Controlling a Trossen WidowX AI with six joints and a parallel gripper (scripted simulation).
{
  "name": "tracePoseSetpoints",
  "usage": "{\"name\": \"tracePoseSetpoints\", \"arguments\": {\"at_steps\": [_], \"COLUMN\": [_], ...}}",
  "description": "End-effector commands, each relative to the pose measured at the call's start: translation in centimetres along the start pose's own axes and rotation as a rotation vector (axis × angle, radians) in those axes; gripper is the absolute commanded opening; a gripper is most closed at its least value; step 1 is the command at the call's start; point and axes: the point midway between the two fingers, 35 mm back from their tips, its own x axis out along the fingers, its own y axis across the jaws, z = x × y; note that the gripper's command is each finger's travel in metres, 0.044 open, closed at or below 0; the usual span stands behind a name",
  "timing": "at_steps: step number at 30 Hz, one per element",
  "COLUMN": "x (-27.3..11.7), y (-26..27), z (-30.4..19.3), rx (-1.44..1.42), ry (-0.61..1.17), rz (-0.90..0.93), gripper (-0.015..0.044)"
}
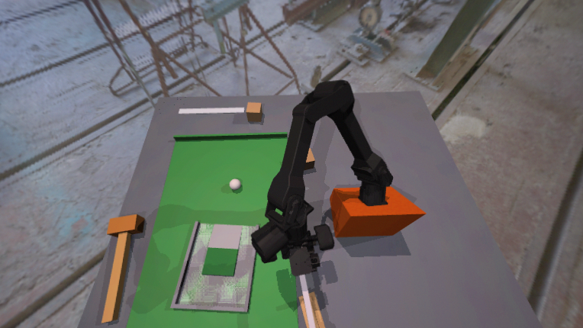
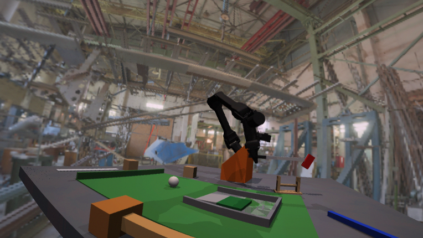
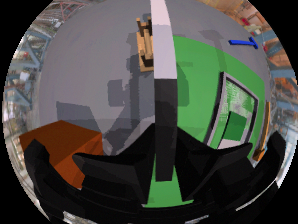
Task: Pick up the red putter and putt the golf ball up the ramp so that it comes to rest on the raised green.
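My gripper (image 1: 301, 271) (image 2: 257, 159) (image 3: 161, 126) is shut on the pale shaft of the red putter (image 1: 305, 291) (image 2: 284, 158) (image 3: 165, 42). The shaft is nearly level and its red head (image 2: 308, 161) is in the air, above and beyond the wooden rack (image 2: 288, 192) (image 3: 147, 66). The head is out of sight in the other two views. The white golf ball (image 1: 234, 184) (image 2: 173, 181) rests on the green mat (image 1: 204, 159) (image 2: 127, 186). The pale ramp (image 1: 225, 236) (image 2: 211, 196) leads to the darker raised green (image 1: 219, 261) (image 2: 234, 202) (image 3: 236, 126); no ball is on it.
A grey frame (image 1: 184, 268) (image 2: 231, 213) surrounds ramp and green. A wooden mallet (image 1: 118, 277) (image 2: 106, 217) lies along the far side of the mat from my orange base (image 1: 371, 223) (image 2: 236, 171). Wooden blocks (image 1: 254, 110) (image 2: 190, 171) and a blue bar (image 2: 355, 223) (image 3: 242, 42) are on the table.
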Motion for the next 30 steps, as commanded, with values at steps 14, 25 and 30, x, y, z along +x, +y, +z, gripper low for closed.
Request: {"name": "tracePoseSetpoints", "arguments": {"at_steps": [14, 25, 30], "x": [-4.3, -6.5, -7.5], "y": [-2.2, -1.5, -0.4], "z": [-10.0, -17.5, -20.8], "rx": [0.581, 0.998, 1.188], "ry": [0.014, 0.05, 0.072], "rz": [-0.072, -0.126, -0.154], "gripper": [0.0, 0.0, 0.0]}}
